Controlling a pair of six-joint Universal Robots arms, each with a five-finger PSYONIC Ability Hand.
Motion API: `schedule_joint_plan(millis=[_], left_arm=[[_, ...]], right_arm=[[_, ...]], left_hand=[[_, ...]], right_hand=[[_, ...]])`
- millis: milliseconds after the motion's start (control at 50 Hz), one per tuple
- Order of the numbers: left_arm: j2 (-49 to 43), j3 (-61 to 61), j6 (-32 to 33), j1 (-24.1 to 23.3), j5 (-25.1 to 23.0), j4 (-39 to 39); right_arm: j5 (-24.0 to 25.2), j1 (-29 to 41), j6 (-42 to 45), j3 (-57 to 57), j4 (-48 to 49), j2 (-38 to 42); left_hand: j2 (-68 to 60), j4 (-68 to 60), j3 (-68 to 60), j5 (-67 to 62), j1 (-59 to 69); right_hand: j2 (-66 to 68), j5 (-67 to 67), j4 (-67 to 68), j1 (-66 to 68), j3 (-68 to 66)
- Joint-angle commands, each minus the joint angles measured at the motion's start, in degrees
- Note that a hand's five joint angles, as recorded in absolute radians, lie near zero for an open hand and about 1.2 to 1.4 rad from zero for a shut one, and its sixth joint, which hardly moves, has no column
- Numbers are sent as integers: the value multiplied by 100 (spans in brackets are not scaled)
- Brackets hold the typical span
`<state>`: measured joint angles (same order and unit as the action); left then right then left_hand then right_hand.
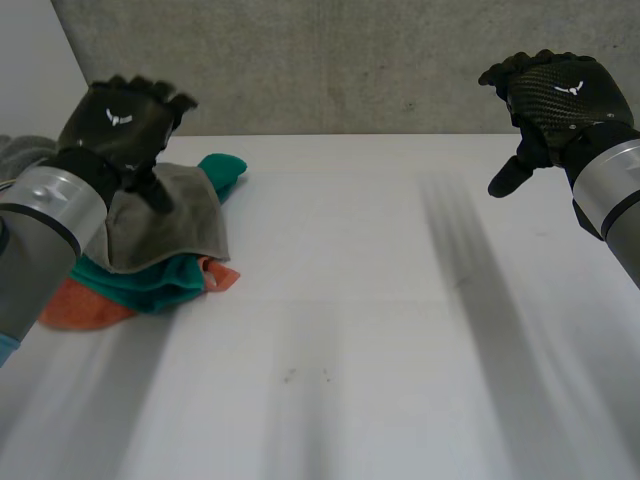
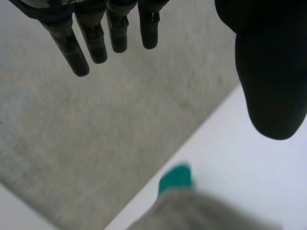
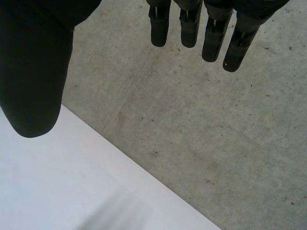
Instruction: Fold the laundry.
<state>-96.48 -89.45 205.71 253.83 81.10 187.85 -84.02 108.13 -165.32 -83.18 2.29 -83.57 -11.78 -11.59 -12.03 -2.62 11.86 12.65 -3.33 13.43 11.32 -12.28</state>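
Currently: left hand (image 1: 125, 120) raised, fingers straight, holding nothing. Beneath its palm: grey cloth (image 1: 170, 225), topping teal cloth (image 1: 150, 282) and orange cloth (image 1: 80, 308), stacked on white bench (image 1: 400, 300); teal tip shows beyond grey edge. Right hand (image 1: 560, 95) raised, fingers relaxed, empty, well apart from stack.

1. You have bright, even light over the white table (image 1: 400, 250) in the head view, and its far half reads almost pure white.
2. Soft-edged grey bands (image 1: 470, 260) lie along the table. The darkest is on the right arm's side, and fainter, wider ones sit nearer the camera.
3. The grey cloth (image 1: 170, 225) throws a thin dark shadow onto the teal cloth (image 1: 150, 280) under it.
4. The concrete wall (image 1: 350, 60) is evenly lit, mid-grey.
5. In the 2 wrist views, the left hand (image 2: 268, 72) and right hand (image 3: 33, 62) look nearly black against the lighter wall and table.
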Motion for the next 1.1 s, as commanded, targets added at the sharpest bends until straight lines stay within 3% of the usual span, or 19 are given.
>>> schedule_joint_plan(millis=[20, 140, 260, 340, 380, 440, 580, 660, 860, 1000, 1100], left_arm=[[-1003, -3, 2138, 658, -7, 155], [-1969, 129, 3088, 1044, 20, 839], [-2402, 270, 3300, 1124, 72, 1377], [-2630, 454, 3327, 1159, 99, 1465], [-2666, 542, 3327, 1168, 195, 1465], [-2674, 639, 3327, 1160, 371, 1456], [-2525, 744, 3239, 984, 635, 1456], [-1867, 850, 3011, 475, 837, 1465], [-513, 1034, 1315, -887, 1127, 1474], [-958, 1148, 1103, -2116, 1145, 1491], [-1628, 1228, 998, -2619, 1233, 1465]], right_arm=[[9, 15, 8, -14, 0, 7], [9, 15, 8, -49, 8, 34], [9, 15, 8, -84, 8, 43], [9, 15, 8, -84, 8, 43], [9, 15, 8, -84, 8, 43], [9, 6, 43, -93, 8, 43], [17, 6, 228, -111, 0, 43], [17, 6, 228, -111, 0, 43], [26, -46, 228, -84, 0, 8], [44, -73, 228, -49, 0, -36], [53, -73, 228, -49, -9, -71]], left_hand=[[178, 159, 203, 262, -186], [6, -14, 31, 90, -14], [-548, -567, -523, -464, 540], [-3083, -3103, -3058, -2999, 3075], [-5247, -5266, -5222, -5163, 5239], [-6815, -6835, -6791, -6731, 6808], [-6822, -6841, -6797, -6738, 6814], [-6822, -6841, -6797, -6738, 6814], [-6822, -6841, -6797, -6738, 6814], [-6822, -6841, -6797, -6738, 6814], [-6822, -6841, -6797, -6738, 6814]], right_hand=[[-265, 333, -343, -132, 228], [-265, 333, -343, -132, 228], [-265, 333, -343, -132, 228], [-265, 333, -343, -132, 228], [-265, 333, -343, -132, 228], [-265, 333, -343, -132, 228], [-265, 333, -343, -132, 228], [-265, 333, -343, -132, 228], [-265, 333, -343, -132, 228], [-265, 333, -343, -132, 228], [-265, 333, -343, -132, 228]])
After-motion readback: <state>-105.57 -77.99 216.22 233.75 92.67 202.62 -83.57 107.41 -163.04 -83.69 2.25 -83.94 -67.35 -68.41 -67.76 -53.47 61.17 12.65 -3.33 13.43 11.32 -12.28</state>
